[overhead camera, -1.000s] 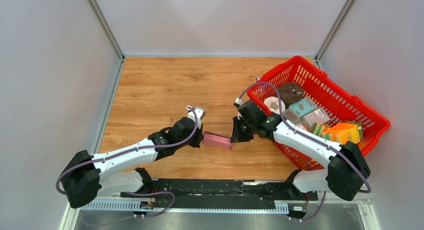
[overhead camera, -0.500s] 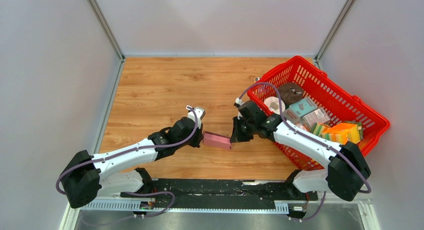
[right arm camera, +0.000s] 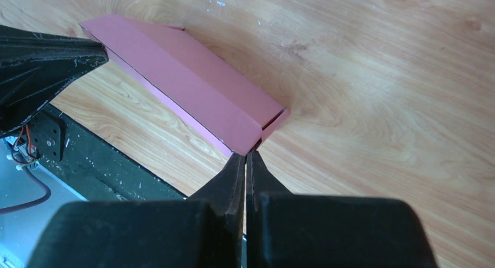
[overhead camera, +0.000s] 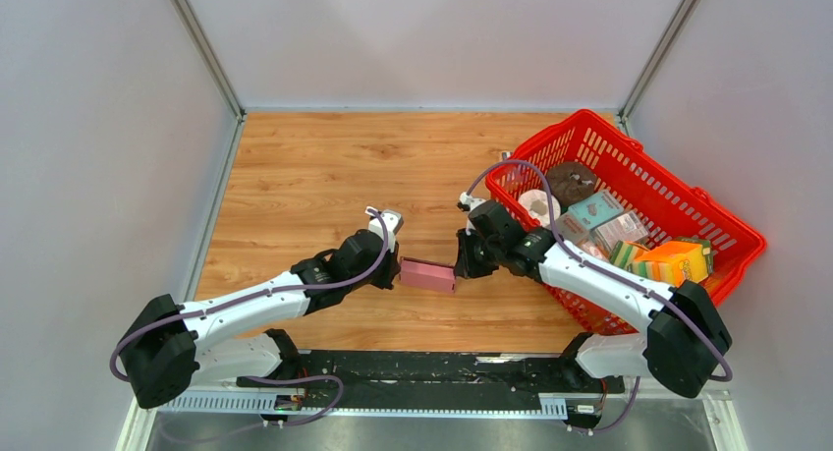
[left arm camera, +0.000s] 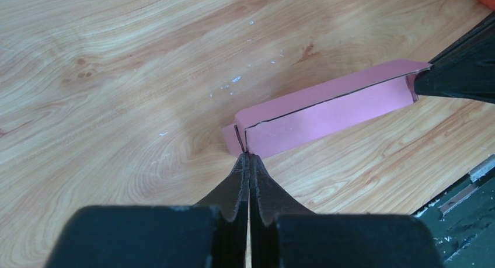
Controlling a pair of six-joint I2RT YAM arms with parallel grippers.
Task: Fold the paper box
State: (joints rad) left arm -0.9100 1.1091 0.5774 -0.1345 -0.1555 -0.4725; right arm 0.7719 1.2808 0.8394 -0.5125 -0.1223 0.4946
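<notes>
The paper box (overhead camera: 427, 275), folded long, is held above the table (overhead camera: 314, 166) near its front edge. The left gripper (overhead camera: 396, 270) and the right gripper (overhead camera: 458, 270), both pressed together, touch its short ends. Open wood lies behind, and the red basket (overhead camera: 535, 156) is close on the right.

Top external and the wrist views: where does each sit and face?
Top external: above, behind the bases, looking down on table, both arms, paper box, red basket.
Left wrist: on the left arm, looking along shut left fingers at one box end.
Right wrist: likewise along right fingers, at the other end.
Shared: both wrist views show the box and the opposite fingers.
</notes>
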